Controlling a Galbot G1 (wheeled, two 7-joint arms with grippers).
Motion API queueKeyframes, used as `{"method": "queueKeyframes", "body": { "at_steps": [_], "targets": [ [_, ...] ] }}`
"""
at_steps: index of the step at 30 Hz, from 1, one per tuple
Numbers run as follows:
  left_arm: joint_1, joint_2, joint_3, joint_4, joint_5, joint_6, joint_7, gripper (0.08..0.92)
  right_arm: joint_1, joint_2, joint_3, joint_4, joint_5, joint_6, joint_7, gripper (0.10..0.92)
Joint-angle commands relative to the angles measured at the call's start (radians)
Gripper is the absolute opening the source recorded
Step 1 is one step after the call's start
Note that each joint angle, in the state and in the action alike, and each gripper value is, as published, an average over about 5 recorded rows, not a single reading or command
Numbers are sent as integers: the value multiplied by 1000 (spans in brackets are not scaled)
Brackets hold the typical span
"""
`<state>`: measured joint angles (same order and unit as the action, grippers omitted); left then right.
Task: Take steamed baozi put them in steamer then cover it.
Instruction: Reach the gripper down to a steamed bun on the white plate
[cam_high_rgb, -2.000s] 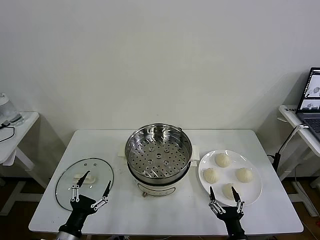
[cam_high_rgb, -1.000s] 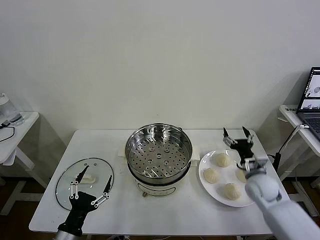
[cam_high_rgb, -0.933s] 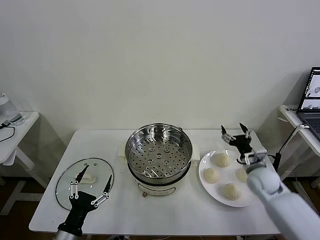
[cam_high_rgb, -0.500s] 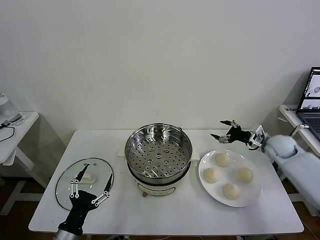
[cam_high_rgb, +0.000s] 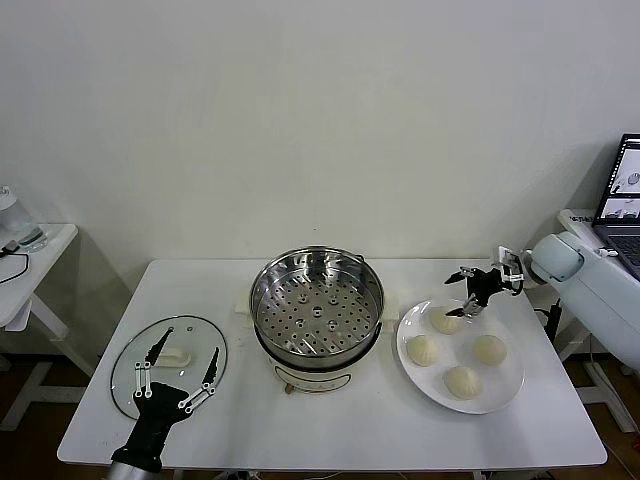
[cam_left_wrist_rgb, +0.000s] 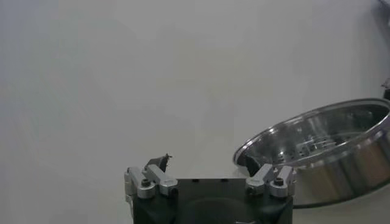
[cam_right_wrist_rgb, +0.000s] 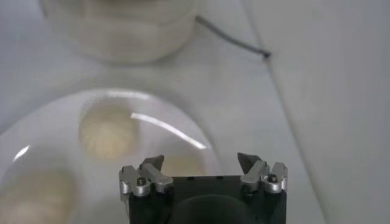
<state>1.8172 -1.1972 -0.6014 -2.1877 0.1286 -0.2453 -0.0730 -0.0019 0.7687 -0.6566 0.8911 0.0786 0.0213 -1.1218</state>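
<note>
Head view: four steamed baozi (cam_high_rgb: 445, 320), one steamer (cam_high_rgb: 317, 306).

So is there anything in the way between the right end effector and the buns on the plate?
Nothing visible. The right end effector hangs open just above the back bun on the white plate, with only air between them. The pot stands off to one side, uncovered.

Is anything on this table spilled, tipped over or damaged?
Nothing stands out. The four baozi sit neatly on the white plate, the steamer stands upright with its tray level, and the glass lid lies flat on the table.
</note>
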Motion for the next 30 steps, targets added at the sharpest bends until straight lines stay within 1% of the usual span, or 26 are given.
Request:
{"method": "queueKeyframes", "body": {
  "at_steps": [1,7,19,21,25,30],
  "targets": [
    [1,-3,-1,4,1,-1,-3,823,61,78,-73,-84,-157,0,-83,823],
    [1,-5,-1,8,1,-2,-4,823,38,130,-54,-135,-177,2,-45,823],
    [4,-6,-1,11,1,-7,-5,823,26,192,-47,-186,-216,16,-48,821],
    [4,-7,0,10,1,-7,-6,823,27,194,-51,-185,-225,17,-49,808],
    [4,-8,-2,10,0,-9,-7,823,32,189,-62,-169,-235,23,-50,751],
    [2,-9,-5,8,0,-10,-9,823,82,153,-114,-87,-210,26,-53,711]
  ]
}}
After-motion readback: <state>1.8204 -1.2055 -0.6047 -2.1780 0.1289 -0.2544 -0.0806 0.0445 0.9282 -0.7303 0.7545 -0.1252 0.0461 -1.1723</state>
